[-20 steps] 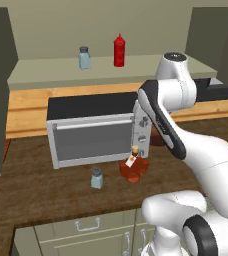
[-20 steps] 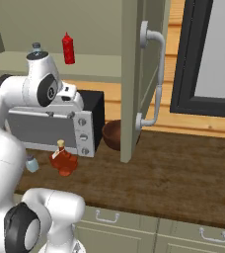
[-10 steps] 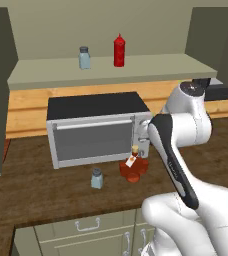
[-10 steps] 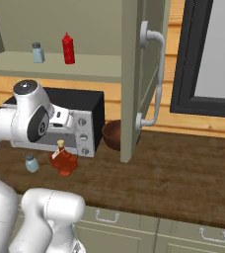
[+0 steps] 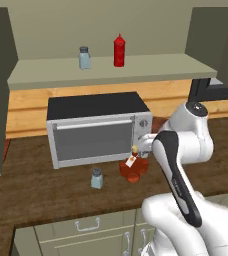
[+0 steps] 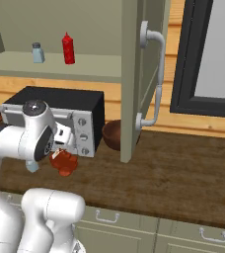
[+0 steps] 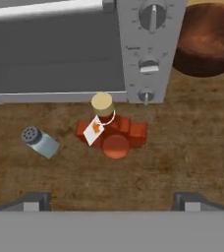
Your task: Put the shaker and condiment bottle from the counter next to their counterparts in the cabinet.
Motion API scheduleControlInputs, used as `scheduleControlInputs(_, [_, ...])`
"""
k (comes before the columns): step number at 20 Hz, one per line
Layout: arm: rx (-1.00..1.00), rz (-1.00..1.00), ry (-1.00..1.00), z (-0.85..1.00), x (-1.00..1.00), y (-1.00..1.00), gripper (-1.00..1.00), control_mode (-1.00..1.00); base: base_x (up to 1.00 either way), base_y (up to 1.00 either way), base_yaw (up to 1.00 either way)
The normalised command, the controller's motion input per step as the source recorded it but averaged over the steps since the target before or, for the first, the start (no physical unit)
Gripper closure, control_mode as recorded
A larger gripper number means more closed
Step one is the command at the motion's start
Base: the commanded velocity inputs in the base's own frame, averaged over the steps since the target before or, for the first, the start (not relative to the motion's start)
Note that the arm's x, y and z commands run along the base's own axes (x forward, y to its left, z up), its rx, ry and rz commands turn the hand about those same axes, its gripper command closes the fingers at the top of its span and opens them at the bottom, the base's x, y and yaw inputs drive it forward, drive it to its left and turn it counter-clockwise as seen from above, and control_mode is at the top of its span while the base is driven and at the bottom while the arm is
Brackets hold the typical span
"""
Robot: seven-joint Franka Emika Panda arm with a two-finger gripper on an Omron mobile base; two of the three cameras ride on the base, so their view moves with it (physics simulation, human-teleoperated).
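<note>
The reddish-brown leaf-shaped condiment bottle (image 7: pixel 115 134) with its tan stopper stands upright on the dark wood counter (image 7: pixel 197 147), just in front of the toaster oven. The small pale-blue shaker (image 7: pixel 40 141) stands to its left, a short gap away. My gripper (image 7: pixel 112 202) hangs open above the bottle, one fingertip far to each side and nothing between them. From the left base, bottle (image 5: pixel 132 169) and shaker (image 5: pixel 97 178) stand below my hand. On the cabinet shelf (image 5: pixel 156 67) stand the counterparts: a twin shaker (image 5: pixel 84 57) and a red squeeze bottle (image 5: pixel 119 51).
A silver toaster oven (image 5: pixel 98 127) sits on the counter right behind the bottle. A brown bowl (image 6: pixel 115 134) stands to its right. An open cabinet door (image 6: pixel 139 74) with a long handle hangs over the counter right of the shelf. Drawers (image 5: pixel 86 235) run below the counter edge.
My arm has folded lower and swung over the bottle, with the elbow dropping toward the counter edge. The jaws have stayed wide open. Bottle and shakers have not moved.
</note>
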Motion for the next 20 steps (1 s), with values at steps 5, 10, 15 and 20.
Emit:
scheduleControlInputs(5, [0.06, 0.0, 0.01, -0.37, -0.02, 0.08, -1.0, -1.0, 0.0, 0.0, 0.0])
scheduleControlInputs(10, [0.01, 0.0, 0.06, -0.09, 0.23, 0.0, -1.0, -1.0, 0.0, 0.0, 0.0])
scheduleControlInputs(15, [0.0, 0.0, 0.21, -0.01, 0.65, 0.07, -1.0, -1.0, 0.0, 0.0, 0.0])
scheduleControlInputs(20, [0.0, 0.0, 0.03, -0.18, 0.04, 0.07, -1.0, -1.0, 0.0, 0.0, 0.0])
